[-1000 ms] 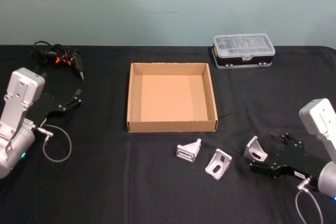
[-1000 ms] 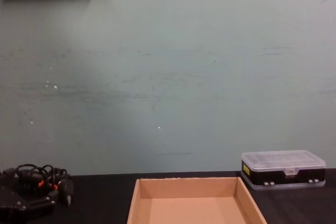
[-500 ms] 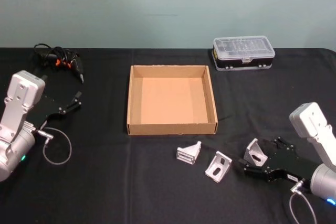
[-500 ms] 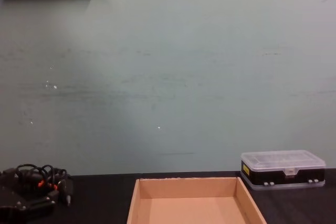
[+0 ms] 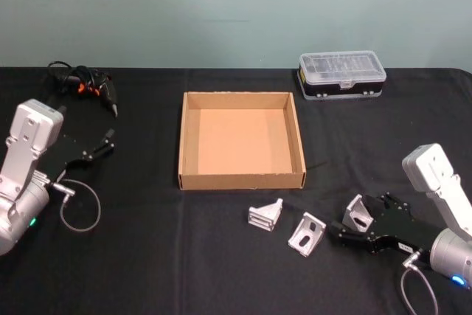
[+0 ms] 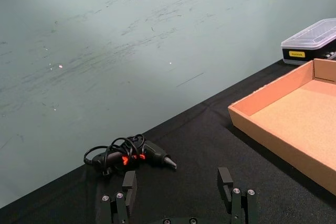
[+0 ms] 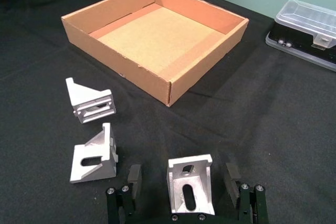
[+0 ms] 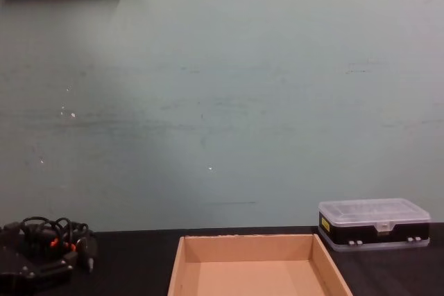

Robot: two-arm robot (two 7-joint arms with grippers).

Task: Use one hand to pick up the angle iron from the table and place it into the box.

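Observation:
Three silver angle irons lie on the black table (image 5: 147, 241) in front of the tan cardboard box (image 5: 241, 178). My right gripper (image 5: 352, 217) is low over the table and open, its fingers on either side of the rightmost angle iron (image 5: 360, 214). In the right wrist view that angle iron (image 7: 190, 188) stands between the fingers (image 7: 134, 179), with a gap on each side. The other two angle irons (image 5: 266, 214) (image 5: 307, 233) lie to its left. The box (image 7: 115, 59) is empty. My left gripper (image 5: 105, 143) rests open at the table's left.
A black case with a clear lid (image 5: 341, 73) stands behind the box at the right. A black and orange tool with a coiled cable (image 5: 85, 82) lies at the back left, ahead of the left gripper (image 6: 177, 184). A grey cable loop (image 5: 77, 212) hangs by the left arm.
My right gripper has moved left along the table until its open fingers stand around the rightmost angle iron. The left arm has hardly moved.

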